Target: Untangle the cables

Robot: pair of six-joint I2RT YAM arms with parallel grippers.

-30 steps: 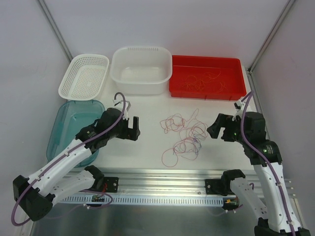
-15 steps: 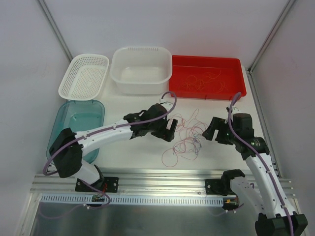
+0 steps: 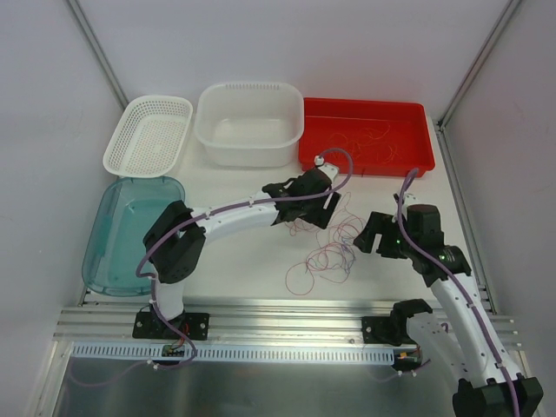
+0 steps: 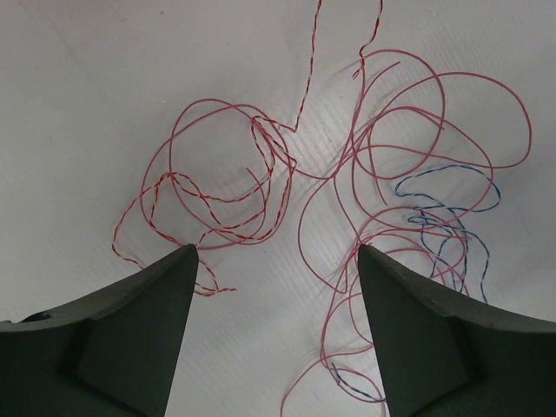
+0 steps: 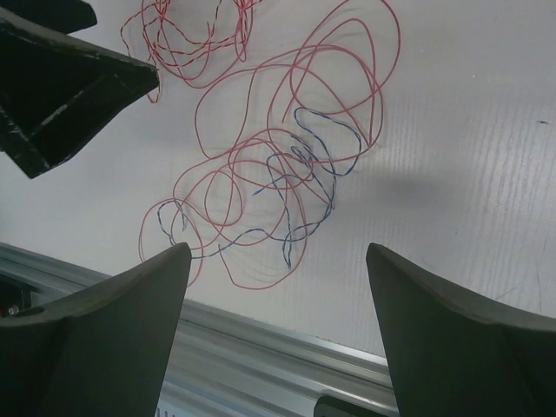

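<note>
Left gripper is hovering, jaws apart, over the upper-left loops of the cables, which are lying snarled on the white table between the arms. Right gripper is hanging wide open just beside the snarl's right edge. Cables are looking thread-thin, limp and near weightless, red-orange with one blue strand. Judging that pinching a lone outer loop is making more sense than grabbing the knot.

White table, pale walls, aluminium rail in front.
</note>
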